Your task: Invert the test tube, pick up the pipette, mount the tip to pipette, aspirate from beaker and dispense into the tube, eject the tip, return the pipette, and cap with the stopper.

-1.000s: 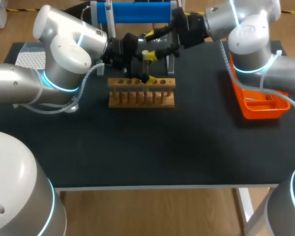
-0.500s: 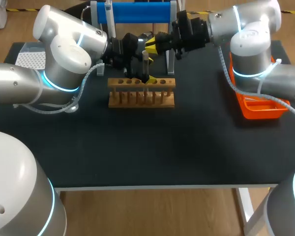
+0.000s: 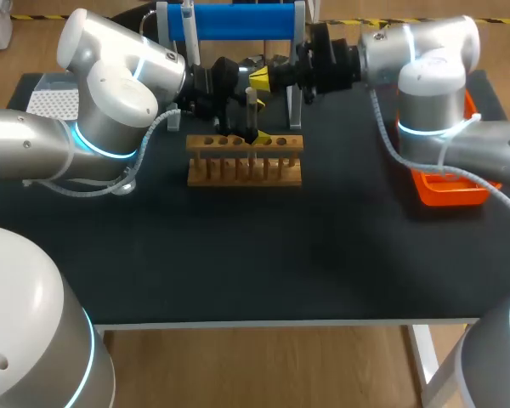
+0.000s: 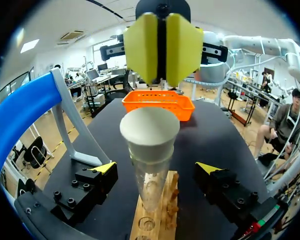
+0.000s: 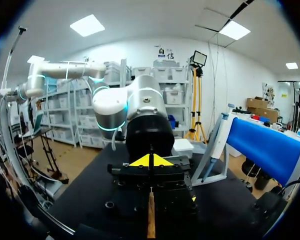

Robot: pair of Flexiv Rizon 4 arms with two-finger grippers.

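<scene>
As what looks like the pipette [image 3: 187, 19] hangs on the blue stand [image 3: 229, 21] at the back, I'd judge pickup through return done; only capping is open, and that looks near finished. Left gripper [image 4: 156, 168]: jaws spread, one on either side of the test tube [image 4: 151, 185], neither touching it. The tube stands upright in a middle hole of the wooden rack [image 3: 245, 161], toward the back of the surface [image 3: 238, 255]; it is clear glass with a white tapered stopper [image 4: 150, 131] in its mouth; can't tell how firmly it is seated, nor any liquid level. Right gripper [image 4: 162, 50]: jaws pressed together, holding nothing, just past the stopper and apart from it. Orange tray [image 3: 450, 189] far right. Left to do, my read: confirm the stopper is seated; back both arms off.
</scene>
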